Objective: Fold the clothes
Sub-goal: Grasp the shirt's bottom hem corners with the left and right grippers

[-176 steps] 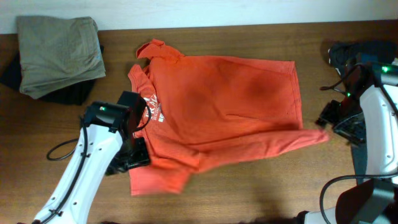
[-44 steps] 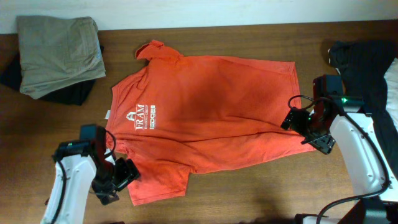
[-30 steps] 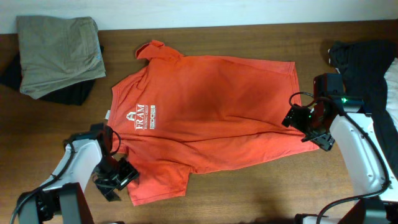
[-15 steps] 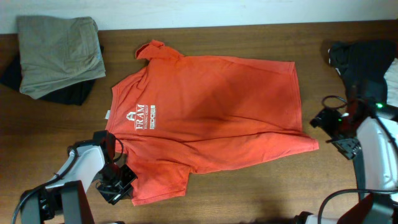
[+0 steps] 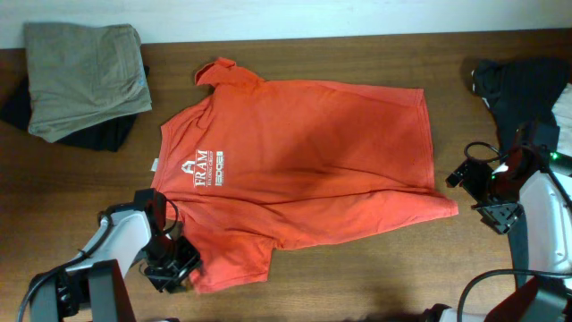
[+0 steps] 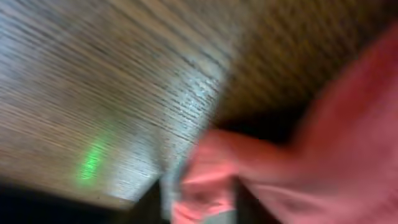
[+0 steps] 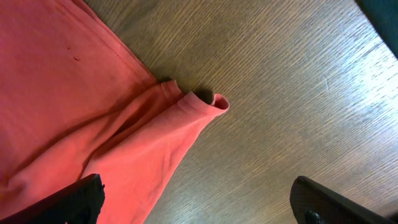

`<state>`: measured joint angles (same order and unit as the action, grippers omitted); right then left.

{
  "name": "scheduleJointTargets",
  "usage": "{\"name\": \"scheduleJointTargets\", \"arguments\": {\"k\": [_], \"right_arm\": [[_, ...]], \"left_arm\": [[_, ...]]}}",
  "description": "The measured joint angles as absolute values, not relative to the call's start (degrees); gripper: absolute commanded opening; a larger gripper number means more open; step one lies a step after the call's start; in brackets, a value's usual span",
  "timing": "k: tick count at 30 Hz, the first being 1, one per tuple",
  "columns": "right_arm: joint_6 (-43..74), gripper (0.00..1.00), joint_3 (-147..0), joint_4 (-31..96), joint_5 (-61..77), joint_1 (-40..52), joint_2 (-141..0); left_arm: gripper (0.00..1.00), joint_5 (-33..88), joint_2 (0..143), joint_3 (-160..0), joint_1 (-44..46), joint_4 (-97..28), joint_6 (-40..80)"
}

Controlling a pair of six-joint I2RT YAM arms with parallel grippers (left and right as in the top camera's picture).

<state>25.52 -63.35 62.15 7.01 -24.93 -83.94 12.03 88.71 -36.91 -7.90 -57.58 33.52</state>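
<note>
1. Khaki pile [image 5: 85,76]: a folded, soft, lightly creased garment at 10 o'clock on the table. It lies on a black garment [image 5: 112,134] that shows at its lower edge.
2. Left gripper [image 5: 176,266]: at 7 o'clock, at the edge of the shirt's lower sleeve [image 5: 232,259]. The left wrist view is blurred, but a lump of red cloth [image 6: 208,180] fills the gap between the dark fingers, which are still closing on it.
3. Shirt [image 5: 313,161]: red-orange matte cotton, spread nearly flat across the centre with the collar toward 9 o'clock. White lettering [image 5: 210,167] sits on the chest, and long shallow wrinkles run along the lower half.
4. Hem corner [image 7: 208,102]: at 4 o'clock of the shirt, curled into a small open roll with a stitched edge.
5. Right gripper [image 5: 476,190]: at 3 o'clock, just beside that corner and apart from it, with its jaws spread wide over bare wood.
6. Black cloth [image 5: 523,85]: crumpled at 2 o'clock.
7. Table [image 5: 375,286]: dark brown wood with a fine straight grain and a low sheen.
8. Wall [image 5: 268,16]: a pale strip along 12 o'clock.
</note>
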Motion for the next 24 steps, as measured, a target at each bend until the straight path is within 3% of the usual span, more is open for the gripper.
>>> {"name": "scheduleJointTargets", "arguments": {"k": [15,19,24], "right_arm": [[27.1,0.99,-53.9,54.7,6.5,-24.9,-83.9],[26.1,0.74,-52.2,50.5,6.9,-24.9,-84.1],[25.5,0.69,-52.1,49.5,9.6,-24.9,-89.6]], "left_arm": [[0.00,13.0,88.7,-36.5,-7.9,-56.9,33.7],[0.00,13.1,88.6,-36.4,-7.9,-56.7,33.7],[0.00,13.1,88.6,-36.4,-7.9,-56.6,33.7]]}}
